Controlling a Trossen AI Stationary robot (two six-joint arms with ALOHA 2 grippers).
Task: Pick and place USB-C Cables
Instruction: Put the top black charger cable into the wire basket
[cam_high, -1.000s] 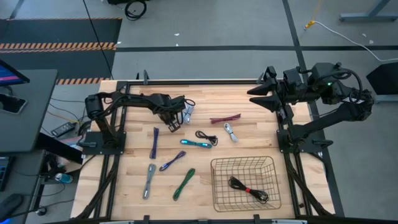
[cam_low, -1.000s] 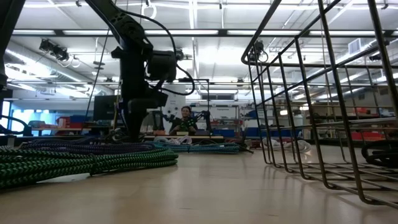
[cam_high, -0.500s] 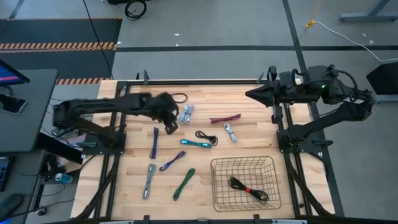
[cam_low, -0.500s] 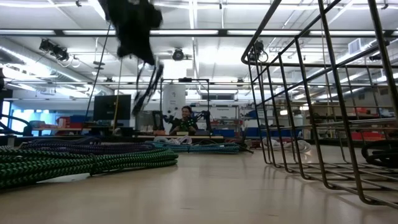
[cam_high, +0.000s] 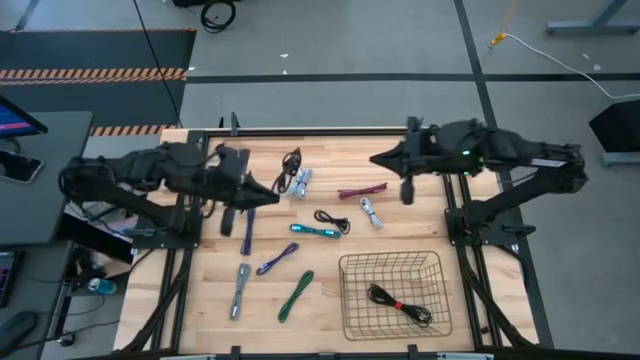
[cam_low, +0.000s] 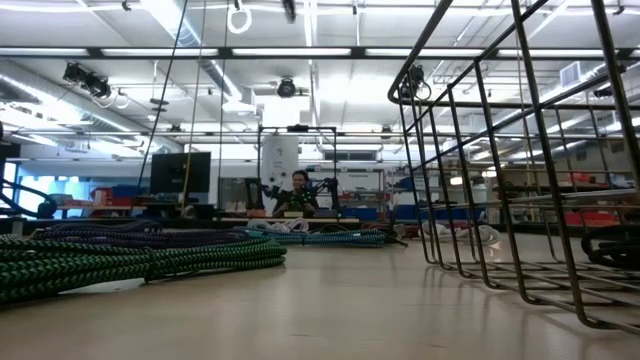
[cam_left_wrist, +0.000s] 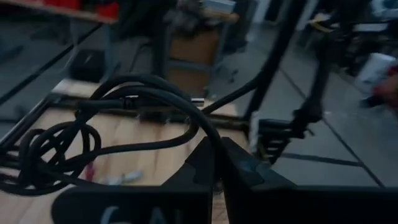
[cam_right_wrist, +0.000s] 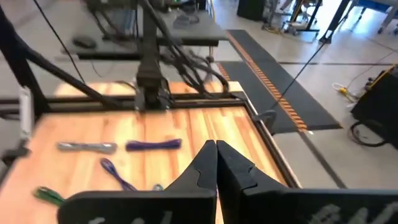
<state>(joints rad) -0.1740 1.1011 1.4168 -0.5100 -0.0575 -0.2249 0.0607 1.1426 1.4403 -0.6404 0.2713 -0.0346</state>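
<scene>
Above the table, left gripper (cam_left_wrist: 214, 163) jaws clamp a black cable (cam_left_wrist: 124, 118); right gripper (cam_right_wrist: 216, 155) jaws closed empty.

A robotics lab in a big open industrial hall.

The low view shows a high ceiling with rows of strip lights (cam_low: 330, 52), pipes and ducts, benches crowded with gear, a monitor (cam_low: 187, 172), and a person (cam_low: 297, 190) seated at a far workstation. From above, the wooden tabletop (cam_high: 330, 285) stands on a grey concrete floor (cam_high: 330, 100) marked with orange-and-black hazard tape (cam_high: 95, 73), cables trailing across it.
</scene>
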